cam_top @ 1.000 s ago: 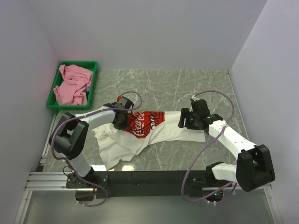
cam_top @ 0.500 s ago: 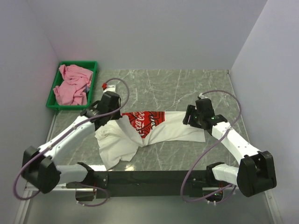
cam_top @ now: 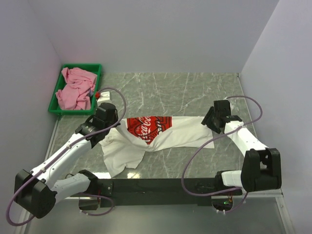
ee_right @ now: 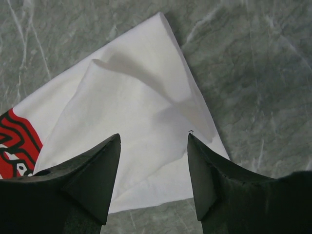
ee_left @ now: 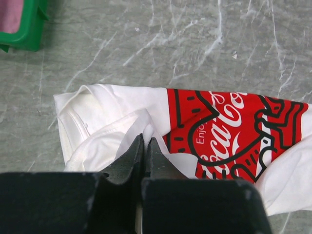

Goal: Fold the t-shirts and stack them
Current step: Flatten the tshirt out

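Observation:
The white t-shirt (cam_top: 165, 139) with the red printed graphic (cam_top: 148, 126) lies crumpled across the middle of the marble table. My left gripper (cam_top: 111, 127) is shut on a fold of white fabric near the shirt's left end; the pinched fold (ee_left: 146, 132) shows between the fingers, with the graphic (ee_left: 229, 129) just right. My right gripper (cam_top: 208, 122) is open above the shirt's right corner (ee_right: 146, 97), holding nothing. The pink t-shirt (cam_top: 75, 88) lies bunched in the green tray.
The green plastic tray (cam_top: 99, 68) stands at the table's back left corner; its corner shows in the left wrist view (ee_left: 29, 29). Grey walls close the table at the back and both sides. A black rail (cam_top: 161, 186) runs along the near edge.
My left gripper has risen with a fold of the shirt's fabric. My right gripper has drawn back right and now stands open above the shirt's right corner.

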